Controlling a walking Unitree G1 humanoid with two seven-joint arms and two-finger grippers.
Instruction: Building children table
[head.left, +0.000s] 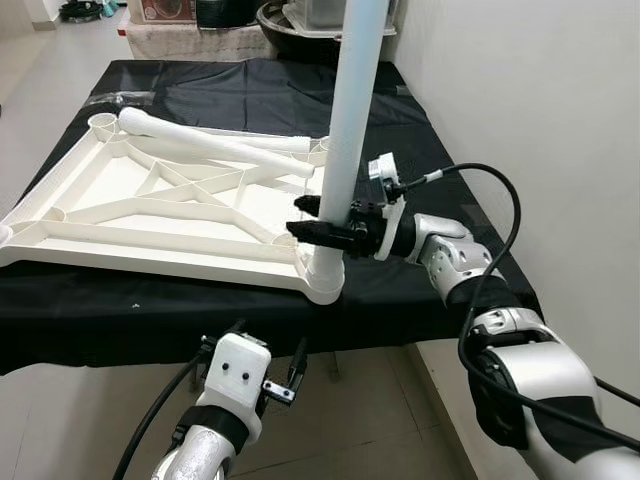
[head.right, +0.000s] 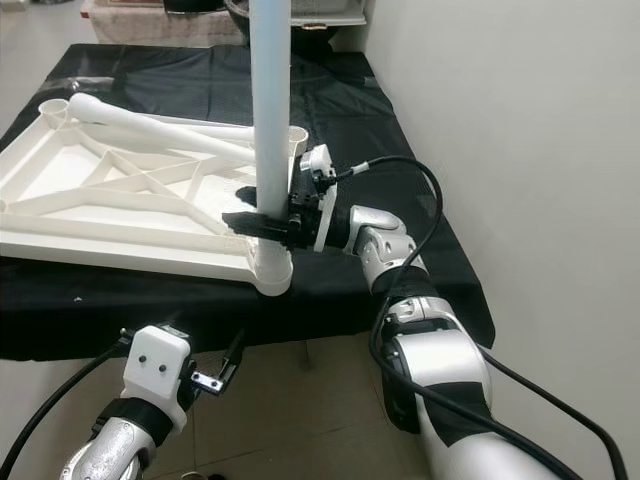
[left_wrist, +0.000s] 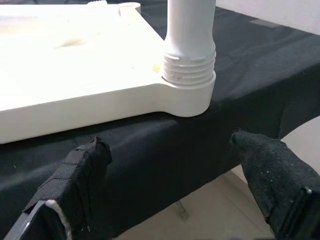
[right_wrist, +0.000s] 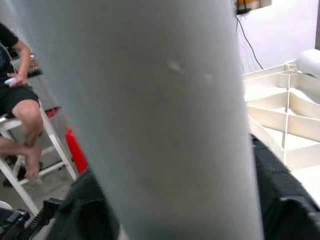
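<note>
So far we have one leg (head.left: 352, 120) upright in the upturned tabletop's (head.left: 150, 215) near corner socket, threads still showing, our right gripper (head.left: 325, 232) clamped on it, the left gripper (head.left: 268, 372) open below, and two loose legs (head.left: 210, 140) lying unfitted.

black cloth (head.left: 230, 95) over the work surface | seated person (right_wrist: 17, 95) on white stool (right_wrist: 17, 170) | white wall (head.left: 520, 90)
</note>
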